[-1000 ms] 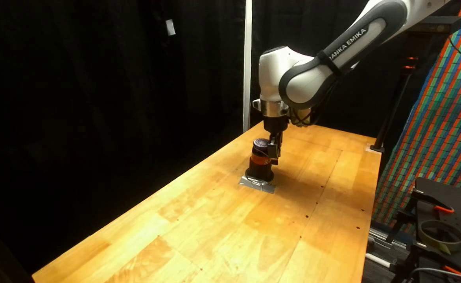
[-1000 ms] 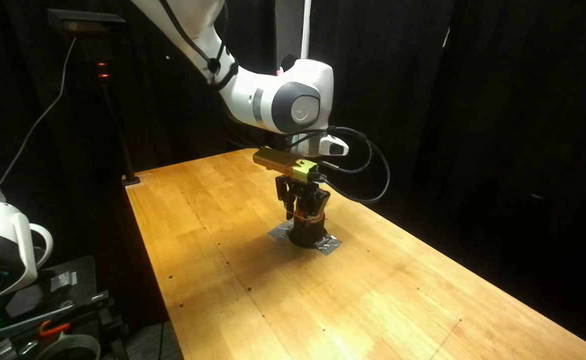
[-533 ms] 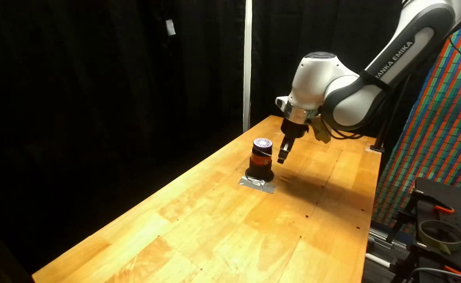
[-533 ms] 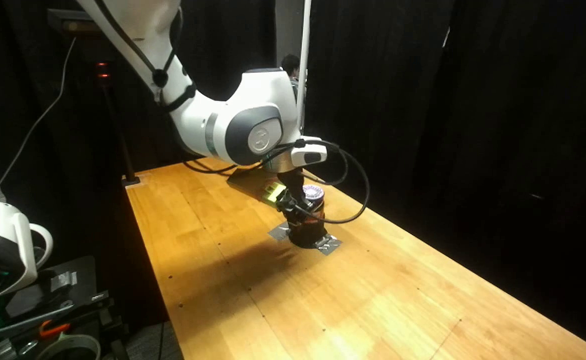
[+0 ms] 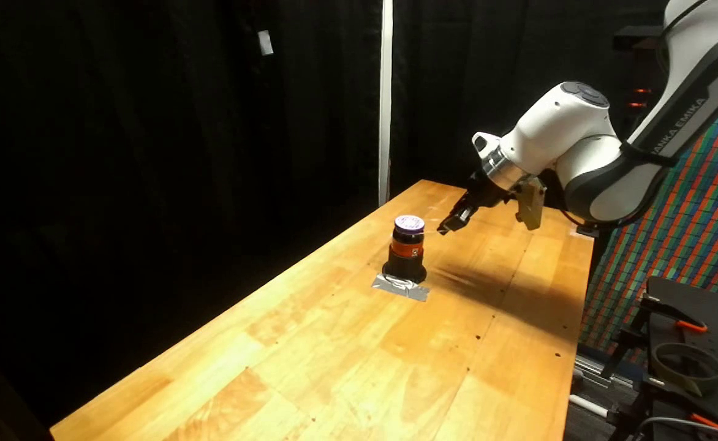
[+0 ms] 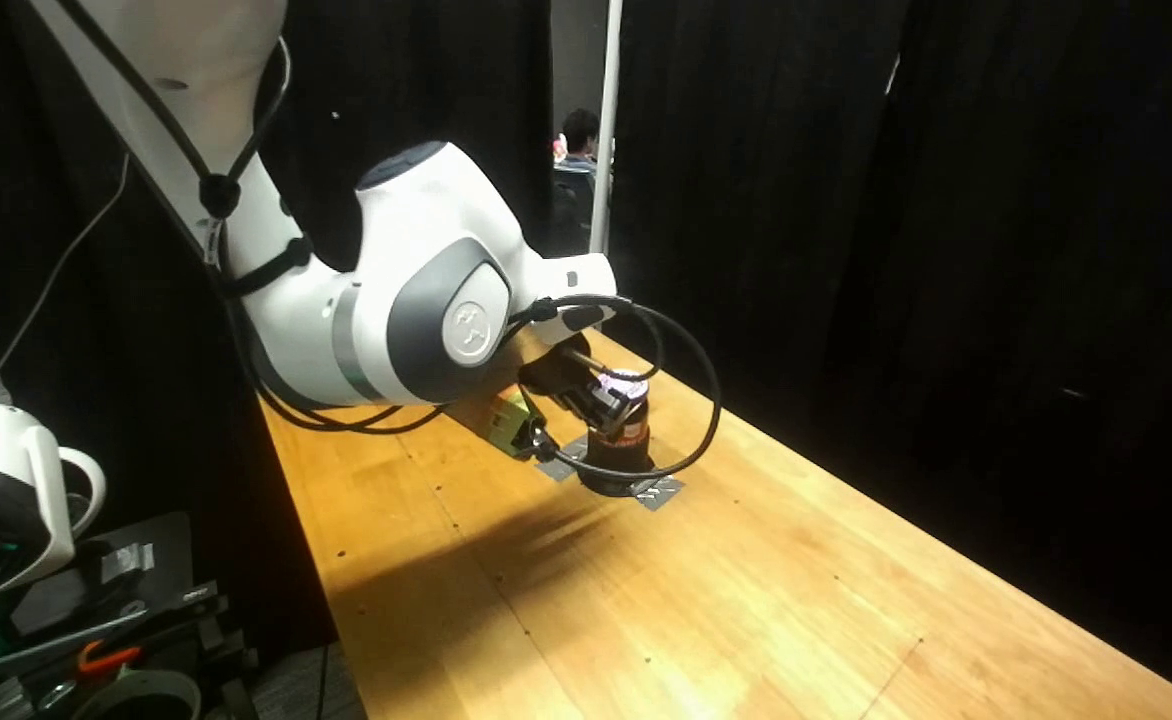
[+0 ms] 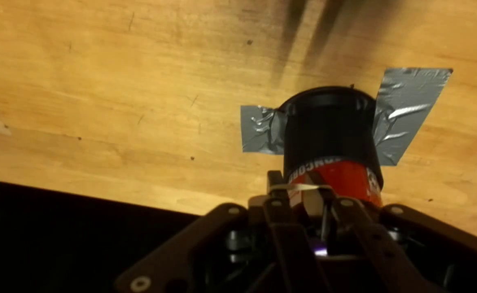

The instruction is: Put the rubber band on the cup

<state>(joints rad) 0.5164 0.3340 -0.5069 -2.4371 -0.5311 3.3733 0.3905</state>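
The cup (image 5: pixel 408 248) stands upright on the table, with a black base, reddish-orange band and purple-white top. It also shows in the wrist view (image 7: pixel 346 179) and, partly hidden behind my gripper, in an exterior view (image 6: pixel 621 455). My gripper (image 5: pixel 445 231) is tilted beside the cup's upper part, apart from it. In the wrist view the fingers of my gripper (image 7: pixel 298 190) stand a little apart. The thin pale rubber band (image 7: pixel 303 186) loops round both fingertips. In an exterior view the rubber band (image 5: pixel 431 232) stretches from the cup's upper part to the fingertips.
Grey tape (image 5: pixel 400 287) fixes the cup's base to the wooden table (image 5: pixel 359 367). A looped black cable (image 6: pixel 714 400) hangs from the wrist near the cup. A cart with a tape roll (image 5: pixel 687 367) stands beside the table. A thin black post (image 6: pixel 236 260) stands at the table's far corner.
My gripper has drawn back from the cup and tilted, moving right in one exterior view. The rubber band now stretches between cup and fingertips. The cup has not moved.
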